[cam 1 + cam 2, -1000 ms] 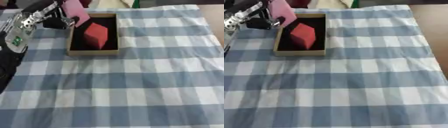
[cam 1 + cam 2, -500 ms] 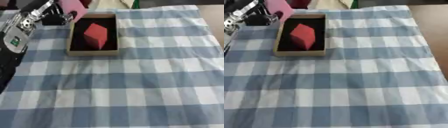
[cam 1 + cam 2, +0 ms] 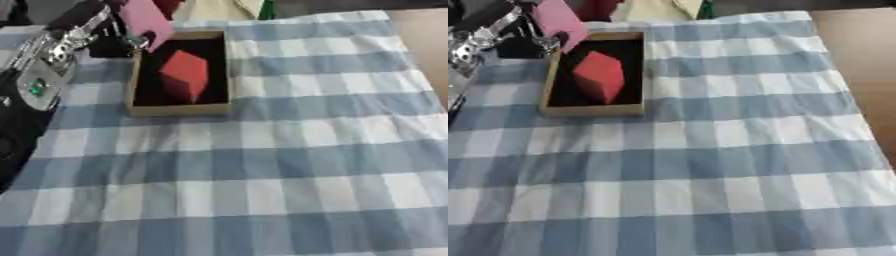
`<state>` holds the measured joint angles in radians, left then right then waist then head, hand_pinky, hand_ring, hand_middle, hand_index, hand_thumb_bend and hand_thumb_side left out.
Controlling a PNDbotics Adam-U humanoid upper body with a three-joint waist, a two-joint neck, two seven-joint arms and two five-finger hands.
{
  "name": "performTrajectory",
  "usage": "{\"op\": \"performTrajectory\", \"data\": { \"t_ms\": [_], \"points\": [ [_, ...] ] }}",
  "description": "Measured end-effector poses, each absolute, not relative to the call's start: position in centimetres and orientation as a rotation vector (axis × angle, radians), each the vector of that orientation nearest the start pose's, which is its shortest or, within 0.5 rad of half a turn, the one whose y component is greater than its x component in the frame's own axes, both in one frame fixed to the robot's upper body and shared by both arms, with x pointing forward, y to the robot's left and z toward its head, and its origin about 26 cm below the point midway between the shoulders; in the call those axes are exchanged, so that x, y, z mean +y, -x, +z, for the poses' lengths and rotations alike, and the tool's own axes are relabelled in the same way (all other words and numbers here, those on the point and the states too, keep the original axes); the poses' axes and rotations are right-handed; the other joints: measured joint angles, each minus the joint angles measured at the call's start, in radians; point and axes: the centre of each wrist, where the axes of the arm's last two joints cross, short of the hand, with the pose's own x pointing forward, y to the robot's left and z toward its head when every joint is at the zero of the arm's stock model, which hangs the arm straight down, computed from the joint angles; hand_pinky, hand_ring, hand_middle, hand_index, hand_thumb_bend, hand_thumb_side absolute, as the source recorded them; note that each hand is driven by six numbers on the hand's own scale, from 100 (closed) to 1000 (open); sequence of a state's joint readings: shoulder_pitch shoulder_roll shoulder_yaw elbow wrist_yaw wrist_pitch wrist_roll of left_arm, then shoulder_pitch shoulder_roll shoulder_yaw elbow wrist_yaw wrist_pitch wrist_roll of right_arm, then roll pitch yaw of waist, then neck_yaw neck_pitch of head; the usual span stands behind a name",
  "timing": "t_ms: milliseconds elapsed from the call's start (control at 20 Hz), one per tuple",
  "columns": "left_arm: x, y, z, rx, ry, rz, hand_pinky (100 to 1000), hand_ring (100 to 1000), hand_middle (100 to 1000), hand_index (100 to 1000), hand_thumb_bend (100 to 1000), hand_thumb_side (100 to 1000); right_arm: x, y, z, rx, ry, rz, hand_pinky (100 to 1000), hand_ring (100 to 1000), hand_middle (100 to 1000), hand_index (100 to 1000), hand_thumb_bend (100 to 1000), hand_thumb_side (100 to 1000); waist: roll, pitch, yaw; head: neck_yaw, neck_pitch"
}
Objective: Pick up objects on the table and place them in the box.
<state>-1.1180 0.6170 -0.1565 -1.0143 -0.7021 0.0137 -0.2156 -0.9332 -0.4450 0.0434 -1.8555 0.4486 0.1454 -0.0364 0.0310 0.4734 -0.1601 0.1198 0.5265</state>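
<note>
Left eye view: the left hand (image 3: 118,37) comes in at about ten o'clock, its dark fingers curled round a thick pink piece (image 3: 144,20) that it grasps by the lower end. The piece stands tilted, its long axis running from roughly eleven o'clock down to five o'clock, and its lower corner hangs over the far-left corner of the box (image 3: 179,106). The box sits at eleven o'clock on the blue checked cloth (image 3: 262,175) that covers the surface, and a red block (image 3: 185,75) already lies inside it, leaning on edge. From the hand, the open dark floor of the box lies toward four o'clock (just beside it, not yet under it).

Right eye view: the same hand shows at the upper left edge, the pink piece overlapping the box's left wall near the top corner. I judge the coming move turns on carrying the piece toward four o'clock so that it clears the wall, landing on the bare floor above or beside the red block. The right hand shows in neither view, so the left is the only one placed to finish this
</note>
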Motion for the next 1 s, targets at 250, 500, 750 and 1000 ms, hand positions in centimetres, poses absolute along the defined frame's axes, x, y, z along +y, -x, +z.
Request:
{"op": "performTrajectory", "data": {
  "t_ms": [250, 500, 750, 1000],
  "points": [
    [30.67, -46.97, 31.96, -1.654, -1.163, -1.116, 547, 555, 598, 804, 194, 738, -20.90, -32.68, 37.56, 3.259, -1.050, -0.732, 803, 748, 476, 683, 275, 624, 0.004, 0.007, -0.005, 0.002, -0.001],
    [30.78, -47.04, 31.78, -1.649, -1.163, -1.160, 592, 642, 687, 867, 321, 773, -20.98, -32.68, 37.57, 3.262, -1.053, -0.730, 803, 747, 475, 683, 275, 623, 0.004, 0.007, -0.003, 0.004, -0.001],
    [30.81, -47.04, 31.68, -1.634, -1.170, -1.199, 631, 709, 743, 898, 540, 834, -21.08, -32.70, 37.50, 3.265, -1.056, -0.728, 802, 746, 473, 682, 275, 623, 0.004, 0.007, -0.003, 0.005, -0.001],
    [30.67, -46.94, 31.84, -1.646, -1.184, -1.211, 632, 712, 740, 893, 582, 830, -21.15, -32.76, 37.31, 3.270, -1.060, -0.732, 802, 746, 472, 682, 275, 623, 0.004, 0.007, 0.000, 0.006, -0.001]
  ]
}}
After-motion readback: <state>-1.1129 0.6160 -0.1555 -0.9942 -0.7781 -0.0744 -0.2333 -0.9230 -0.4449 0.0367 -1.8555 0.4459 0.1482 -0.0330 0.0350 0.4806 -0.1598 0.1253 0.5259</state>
